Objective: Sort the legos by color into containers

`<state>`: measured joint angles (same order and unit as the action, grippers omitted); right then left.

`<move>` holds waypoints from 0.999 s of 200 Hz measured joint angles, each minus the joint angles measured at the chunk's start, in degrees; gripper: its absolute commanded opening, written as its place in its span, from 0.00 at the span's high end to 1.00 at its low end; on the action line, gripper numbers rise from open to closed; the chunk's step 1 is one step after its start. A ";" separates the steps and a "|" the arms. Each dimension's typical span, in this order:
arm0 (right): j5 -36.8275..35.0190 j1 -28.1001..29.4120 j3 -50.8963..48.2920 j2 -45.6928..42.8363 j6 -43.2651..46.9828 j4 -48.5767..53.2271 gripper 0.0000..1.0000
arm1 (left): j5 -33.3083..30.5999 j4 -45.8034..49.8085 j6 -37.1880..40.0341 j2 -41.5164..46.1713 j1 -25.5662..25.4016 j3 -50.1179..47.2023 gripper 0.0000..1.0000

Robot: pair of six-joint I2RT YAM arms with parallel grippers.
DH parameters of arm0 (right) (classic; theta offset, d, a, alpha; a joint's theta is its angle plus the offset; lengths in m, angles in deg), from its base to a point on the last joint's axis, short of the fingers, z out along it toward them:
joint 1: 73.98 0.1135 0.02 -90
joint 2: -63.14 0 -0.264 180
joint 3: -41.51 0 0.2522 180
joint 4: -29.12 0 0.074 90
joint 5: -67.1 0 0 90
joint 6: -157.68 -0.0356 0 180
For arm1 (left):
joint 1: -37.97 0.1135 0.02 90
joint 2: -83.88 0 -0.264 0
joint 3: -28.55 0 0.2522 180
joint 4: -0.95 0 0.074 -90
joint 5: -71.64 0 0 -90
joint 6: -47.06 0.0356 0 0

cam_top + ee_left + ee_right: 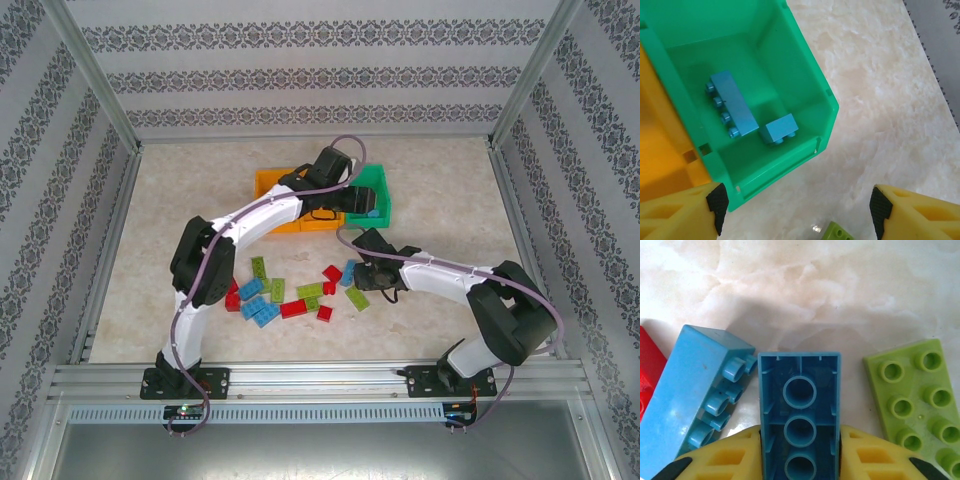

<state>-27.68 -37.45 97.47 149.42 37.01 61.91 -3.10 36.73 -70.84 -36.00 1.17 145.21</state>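
The sort is at an early stage. The green bin (790, 60) holds 2 blue pieces, a long blue brick (732, 102) and a short blue brick (780, 129), which lie on its floor side by side. The part of the adjoining orange bin (660, 150) that the left wrist view shows has nothing in it. From above, the left arm covers much of the orange pair, so I cannot tell whether any red or green pieces are sorted.

The left end effector (799, 202) hangs over the near corner of the green bin with its fingers spread wide and nothing between them.

The right end effector (800, 455) is down at the pile (290, 295), with its yellow fingers pressed against both long sides of an upturned blue brick (800, 405), hollow side up. Whether that brick has left the desk (875, 100) I cannot tell. Just beside it lie another blue brick (695, 390), a light green plate (912, 390) and a red brick (650, 370).

More than 12 red, blue and light green pieces lie scattered on the desk between the arms. Most of the job, by my reading, is ahead, including all of the red and green.
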 measured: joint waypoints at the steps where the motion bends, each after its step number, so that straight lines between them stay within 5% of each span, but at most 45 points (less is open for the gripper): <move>1: 0.00 0.00 0.00 -0.02 0.00 0.04 0.72 | -0.04 -0.02 0.00 0.28 0.04 -0.24 0.23; 70: 1.44 -6.12 2.01 -10.23 0.92 -1.16 0.72 | -5.75 -3.19 0.00 17.03 4.17 -19.50 0.19; 200: 5.90 -18.82 33.68 18.58 6.67 -1.07 0.65 | -19.74 -0.87 -0.90 36.85 8.31 -44.50 0.00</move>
<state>-21.78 -56.27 131.15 167.99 43.67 60.84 -22.83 35.86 -71.74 0.85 9.48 100.71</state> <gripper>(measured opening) 0.337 0.992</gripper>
